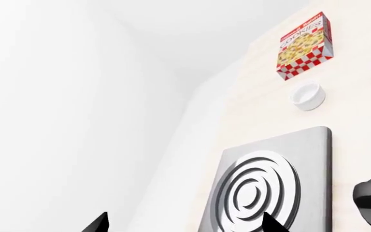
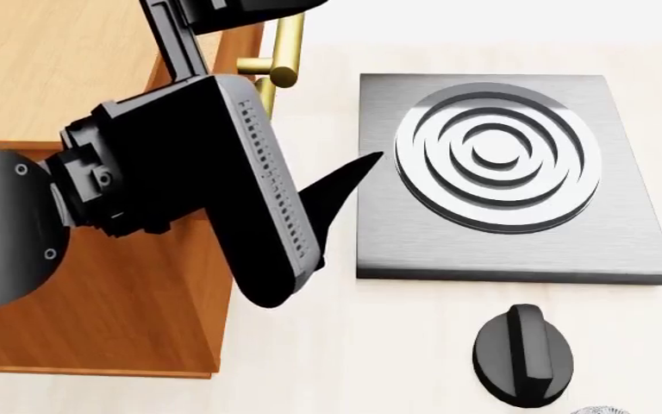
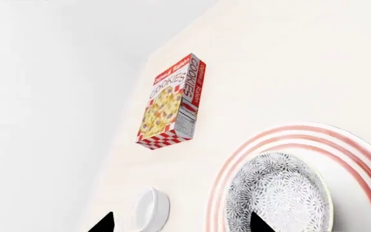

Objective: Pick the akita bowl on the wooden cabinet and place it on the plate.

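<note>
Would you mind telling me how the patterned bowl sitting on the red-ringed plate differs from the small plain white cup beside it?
The small round grey-patterned bowl is densely decorated, while the small plain white cup has no pattern. The bowl looks clearly wider than the cup. The bowl rests on the wide white plate with red rings, whereas the cup stands directly on the pale counter, apart from the plate. Both are round, open-topped and appear empty.

one wooden cabinet (image 2: 90,285); two brass handles (image 2: 282,52); one steel burner plate (image 2: 503,172); one black knob (image 2: 523,352); one cookies box (image 3: 171,101); one plain white cup (image 3: 150,209); one red-ringed plate (image 3: 359,159); two patterned akita bowls (image 3: 277,195).
</note>
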Controlling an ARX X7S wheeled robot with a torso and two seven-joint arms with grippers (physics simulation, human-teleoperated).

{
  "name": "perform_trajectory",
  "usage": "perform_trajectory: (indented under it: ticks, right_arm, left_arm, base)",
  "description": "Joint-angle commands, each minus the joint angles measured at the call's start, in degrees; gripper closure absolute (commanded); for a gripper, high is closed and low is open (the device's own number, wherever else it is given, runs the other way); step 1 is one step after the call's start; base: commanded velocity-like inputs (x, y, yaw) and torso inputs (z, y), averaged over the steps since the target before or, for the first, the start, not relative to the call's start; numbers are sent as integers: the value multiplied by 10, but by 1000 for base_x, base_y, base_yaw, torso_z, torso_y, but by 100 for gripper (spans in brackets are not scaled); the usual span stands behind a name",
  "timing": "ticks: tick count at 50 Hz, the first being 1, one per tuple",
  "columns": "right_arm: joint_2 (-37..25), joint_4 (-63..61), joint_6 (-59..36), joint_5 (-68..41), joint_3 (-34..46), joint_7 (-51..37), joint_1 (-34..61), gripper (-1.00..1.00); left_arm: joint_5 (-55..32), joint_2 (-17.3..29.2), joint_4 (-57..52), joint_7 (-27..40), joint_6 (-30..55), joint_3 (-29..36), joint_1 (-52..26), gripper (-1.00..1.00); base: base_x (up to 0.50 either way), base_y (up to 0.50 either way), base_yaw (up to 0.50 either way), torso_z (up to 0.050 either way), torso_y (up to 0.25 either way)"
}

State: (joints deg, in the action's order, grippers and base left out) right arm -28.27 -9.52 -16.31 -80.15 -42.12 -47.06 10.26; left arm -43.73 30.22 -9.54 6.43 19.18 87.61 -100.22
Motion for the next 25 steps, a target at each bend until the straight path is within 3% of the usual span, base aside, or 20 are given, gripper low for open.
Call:
perform_trajectory:
  ticks: [1, 25]
  right_arm:
    - [-20, -74, -19, -18, 9, -28, 34, -100]
    - [-88, -204, -54, -86, 67, -103, 136, -100]
  left_arm:
    - [6, -11, 4, -17, 10, -16, -5, -100]
    - [7, -4, -3, -13, 11, -19, 1, -100]
  base:
    - [0, 0, 0, 0, 0]
    - [0, 0, 0, 0, 0]
